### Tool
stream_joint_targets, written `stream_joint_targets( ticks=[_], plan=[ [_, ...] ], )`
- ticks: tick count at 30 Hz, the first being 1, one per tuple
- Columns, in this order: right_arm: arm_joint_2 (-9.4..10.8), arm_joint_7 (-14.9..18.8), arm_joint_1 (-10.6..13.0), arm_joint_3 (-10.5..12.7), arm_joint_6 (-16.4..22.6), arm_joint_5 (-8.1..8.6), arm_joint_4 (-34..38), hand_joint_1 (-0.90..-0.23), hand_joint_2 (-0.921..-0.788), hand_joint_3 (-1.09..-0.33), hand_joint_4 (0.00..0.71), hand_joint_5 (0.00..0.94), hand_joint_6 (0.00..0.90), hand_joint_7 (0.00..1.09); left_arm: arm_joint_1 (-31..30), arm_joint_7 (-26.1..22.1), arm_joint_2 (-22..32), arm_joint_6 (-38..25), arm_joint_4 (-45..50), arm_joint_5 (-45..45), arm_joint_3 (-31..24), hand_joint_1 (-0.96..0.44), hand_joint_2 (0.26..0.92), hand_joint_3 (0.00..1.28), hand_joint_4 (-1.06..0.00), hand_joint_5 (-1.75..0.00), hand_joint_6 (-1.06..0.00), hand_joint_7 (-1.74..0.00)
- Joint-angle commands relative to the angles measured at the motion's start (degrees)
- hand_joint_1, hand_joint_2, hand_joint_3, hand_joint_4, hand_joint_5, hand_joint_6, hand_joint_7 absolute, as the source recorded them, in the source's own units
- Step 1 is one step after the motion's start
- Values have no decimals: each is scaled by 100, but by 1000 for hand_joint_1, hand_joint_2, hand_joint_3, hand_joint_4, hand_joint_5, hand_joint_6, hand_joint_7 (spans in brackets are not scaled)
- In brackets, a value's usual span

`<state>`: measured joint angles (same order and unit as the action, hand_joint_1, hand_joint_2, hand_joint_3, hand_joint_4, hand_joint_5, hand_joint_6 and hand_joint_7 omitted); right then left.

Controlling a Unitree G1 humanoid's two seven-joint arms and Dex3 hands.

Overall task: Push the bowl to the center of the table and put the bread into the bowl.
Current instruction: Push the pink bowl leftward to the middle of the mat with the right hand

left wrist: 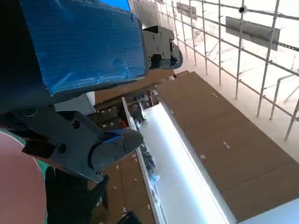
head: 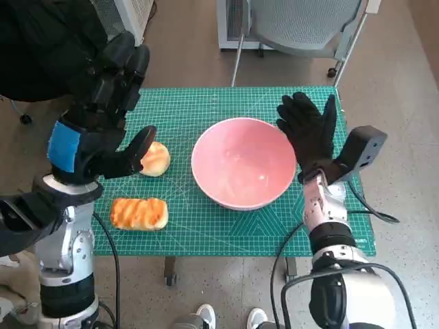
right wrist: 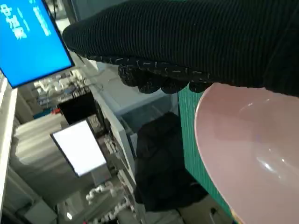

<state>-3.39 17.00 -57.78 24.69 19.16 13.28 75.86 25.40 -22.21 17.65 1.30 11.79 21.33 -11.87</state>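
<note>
I am monitoring the push step from the head view, where the right hand (head: 310, 133) is standing flat and upright with its fingers spread, holding nothing, its palm just beside the far-right rim of the pink bowl (head: 243, 164); whether glove and rim are actually touching I cannot tell. The bowl is sitting to the inner side of that hand, already close to the middle of the green mat (head: 206, 226) covering the counter, so I am judging that only a short nudge is remaining. To do it well, I am keeping the palm low against the bowl wall rather than the lip, pushing slowly and straight toward the left hand, and stopping early, since a light bowl on a smooth mat is likely to slide on or tip. The left hand (head: 99, 120) is hovering above the counter's other side, fingers apart and gripping nothing, with its thumb reaching toward the round bread roll (head: 156, 158) lying just beside and below it. A second, striped bread piece (head: 139, 213) is lying nearer the robot, to the inner side of the left forearm. I am holding the left hand clear until the bowl is settling, because the roll is lying near the bowl's path and could be knocked.
</note>
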Motion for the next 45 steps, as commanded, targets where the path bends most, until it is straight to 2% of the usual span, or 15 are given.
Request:
stream_joint_targets(
  ticks=[1,7,29,38,41,43,45],
  plan=[
    [109,-3,7,-65,-101,-80,52,-688,-921,-931,496,1,682,572,-60,50,26,7,143,1,-29,-182,707,790,-27,-1,1,-374],
    [185,-4,-19,-115,-137,-111,60,-714,-921,-932,504,6,660,574,-101,115,31,7,207,-52,-31,-177,706,795,-27,-2,1,-381],
    [297,-12,-75,-238,-213,-267,74,-719,-921,-936,490,0,624,538,-181,249,0,77,232,-182,-5,-185,705,791,-30,-4,1,-393],
    [54,128,-134,-282,-130,-302,18,-736,-921,-928,484,1,542,482,-294,269,-2,129,273,-173,-40,-189,707,785,-31,-5,1,-402],
    [-56,205,-167,-286,41,-291,-36,-726,-921,-925,486,1,523,425,-344,270,-2,147,290,-148,-66,-191,707,782,-31,-6,1,-405],
    [-105,346,-183,-290,319,-268,-115,-721,-921,-926,484,1,515,396,-392,262,-3,178,302,-130,-91,-193,708,780,-31,-6,1,-406],
    [-141,466,-196,-292,536,-246,-168,-702,-921,-927,465,0,478,318,-421,258,-4,205,304,-118,-108,-197,714,762,-32,-8,1,-411]
  ],
)
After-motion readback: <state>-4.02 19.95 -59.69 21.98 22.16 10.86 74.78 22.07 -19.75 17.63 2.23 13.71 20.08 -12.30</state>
